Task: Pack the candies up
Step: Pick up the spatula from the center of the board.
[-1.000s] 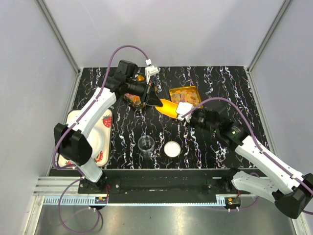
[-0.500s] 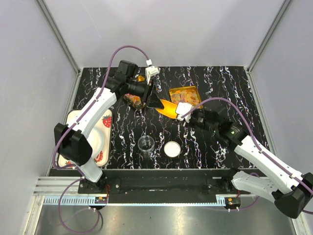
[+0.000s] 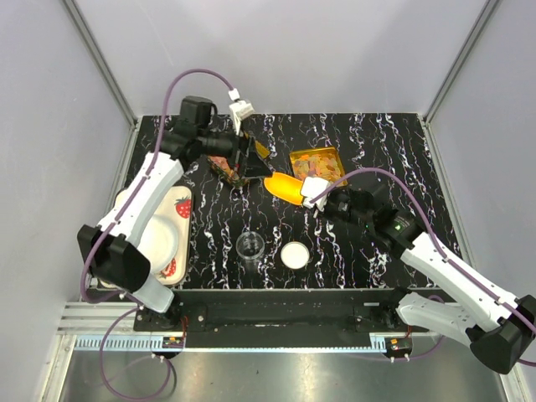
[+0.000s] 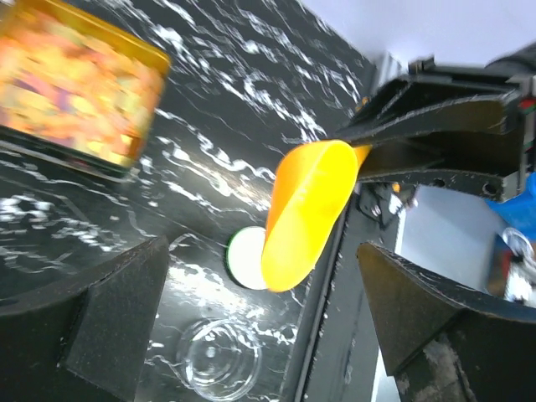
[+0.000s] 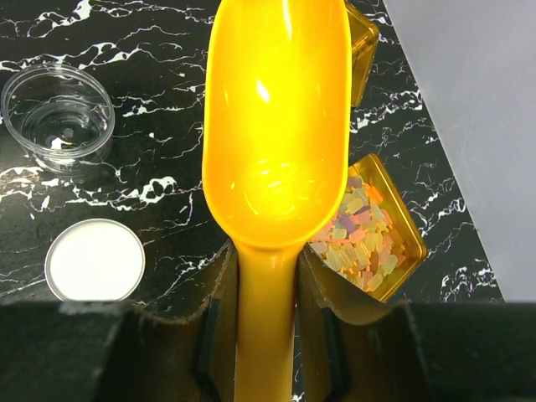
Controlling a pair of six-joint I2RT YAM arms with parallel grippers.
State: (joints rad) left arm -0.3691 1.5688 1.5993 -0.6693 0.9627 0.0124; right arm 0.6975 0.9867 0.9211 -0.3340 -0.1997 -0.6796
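While the top view has the left gripper (image 3: 249,159) spread wide, holding nothing, its wrist camera looks past open fingers (image 4: 109,318) at the candies (image 4: 75,88) heaped in their gold tin (image 4: 92,155), and the right wrist shows the right gripper (image 5: 266,301) clamped on the empty scoop (image 5: 276,126), bowl up, likely readying a dig.

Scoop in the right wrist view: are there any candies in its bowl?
No, the scoop shows a bare glossy bowl; the candies lie in the gold tin beside it.
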